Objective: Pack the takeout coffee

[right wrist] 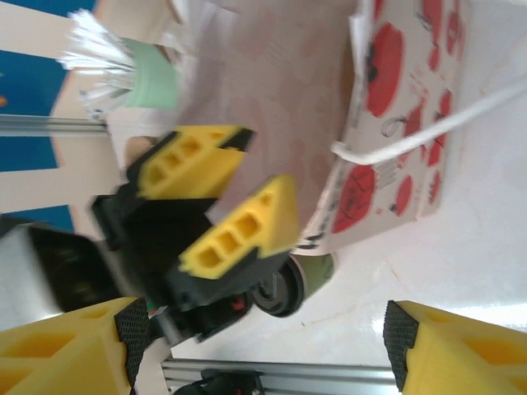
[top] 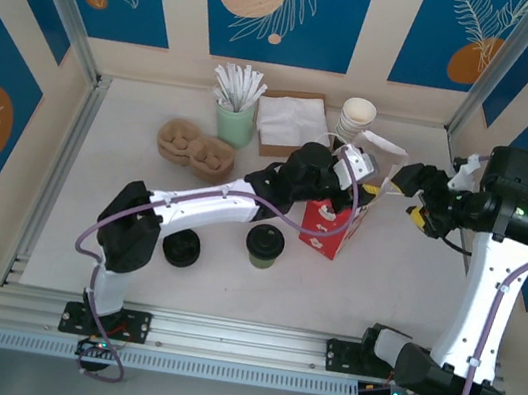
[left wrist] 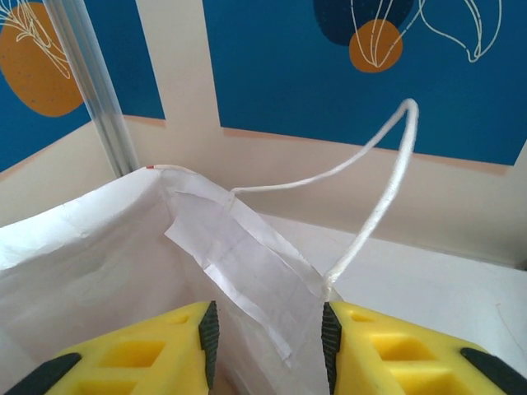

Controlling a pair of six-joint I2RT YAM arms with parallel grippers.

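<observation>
The left gripper (left wrist: 269,337) has its 2 fingers partly apart just inside the red-and-white paper bag (top: 328,227), apparently to hold its mouth open, while the right gripper (top: 408,196) hovers spread and empty alongside and the takeout coffee (top: 264,245) stands unpacked on the table (top: 381,288) just beside the bag.

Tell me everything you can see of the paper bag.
The bag is paper, printed red and white outside and plain white inside, with white cord handles. It stands mouth-open on the table, just right of the takeout coffee. The left gripper reaches just inside its creased rim, both fingers on the inner side of the paper wall, with its jaws apart.
</observation>
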